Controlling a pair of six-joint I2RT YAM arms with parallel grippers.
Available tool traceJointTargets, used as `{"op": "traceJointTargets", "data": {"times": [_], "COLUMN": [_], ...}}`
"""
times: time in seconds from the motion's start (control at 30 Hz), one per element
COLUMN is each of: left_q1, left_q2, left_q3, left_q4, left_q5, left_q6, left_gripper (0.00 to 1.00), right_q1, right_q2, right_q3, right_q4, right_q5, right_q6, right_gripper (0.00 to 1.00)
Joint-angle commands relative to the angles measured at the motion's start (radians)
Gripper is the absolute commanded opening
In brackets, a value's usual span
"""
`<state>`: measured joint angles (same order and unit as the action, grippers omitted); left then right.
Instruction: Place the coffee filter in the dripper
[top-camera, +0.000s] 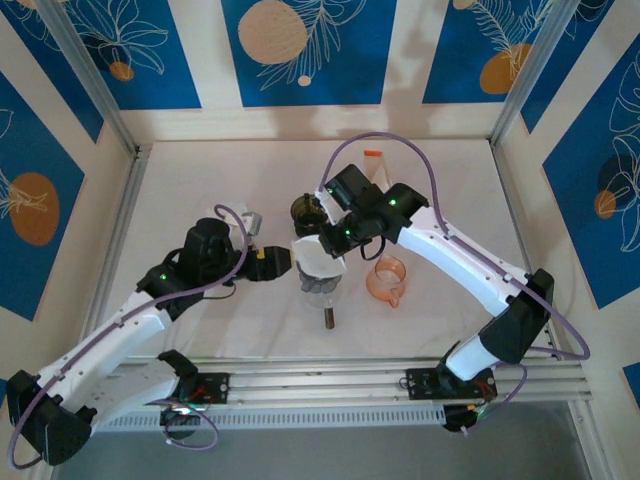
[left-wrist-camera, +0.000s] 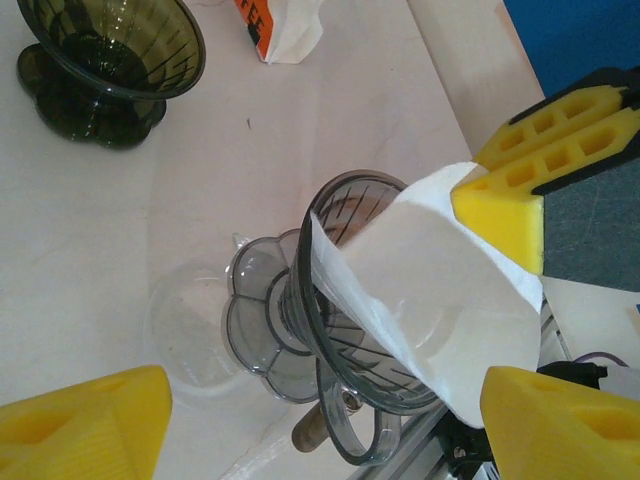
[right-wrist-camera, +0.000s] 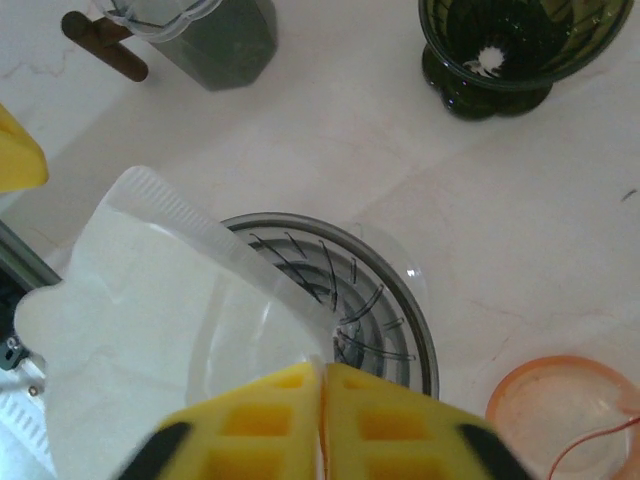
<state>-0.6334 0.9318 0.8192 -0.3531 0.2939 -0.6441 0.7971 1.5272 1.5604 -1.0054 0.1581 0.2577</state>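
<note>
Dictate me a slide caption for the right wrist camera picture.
Right gripper, shut on the white coffee filter, holds it at the mouth of the ribbed dripper.

Robot lab — aluminium-framed table.

We note the right gripper at the upper edge of the white paper coffee filter, which lies over the clear grey plastic dripper. The left gripper sits just left of it. A dark olive translucent dripper stands behind, and an orange translucent plastic cup to the right.
</note>
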Motion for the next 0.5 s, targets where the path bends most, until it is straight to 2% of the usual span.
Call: {"op": "traceJointTargets", "data": {"times": [0.0,0.13,0.47], "left_q1": [-0.008,-0.008,-0.011], "left_q2": [0.003,0.006,0.078], "left_q3": [0.033,0.028,-0.005], "left_q4": [-0.002,0.028,0.134], "left_q5": [-0.009,-0.006,0.046], "left_q6": [0.019,-0.002,-0.034], "left_gripper": [0.81,0.84,0.87], "right_q1": [0.029,0.073,0.117], "right_q2": [0.010,0.016,0.053], "right_q3": [0.042,0.049,0.006], "right_q4": [-0.042,-0.081,-0.077], "right_q5": [0.082,0.206,0.358], "right_q6": [0.028,0.075,0.161], "right_gripper": [0.03,0.00,0.00]}}
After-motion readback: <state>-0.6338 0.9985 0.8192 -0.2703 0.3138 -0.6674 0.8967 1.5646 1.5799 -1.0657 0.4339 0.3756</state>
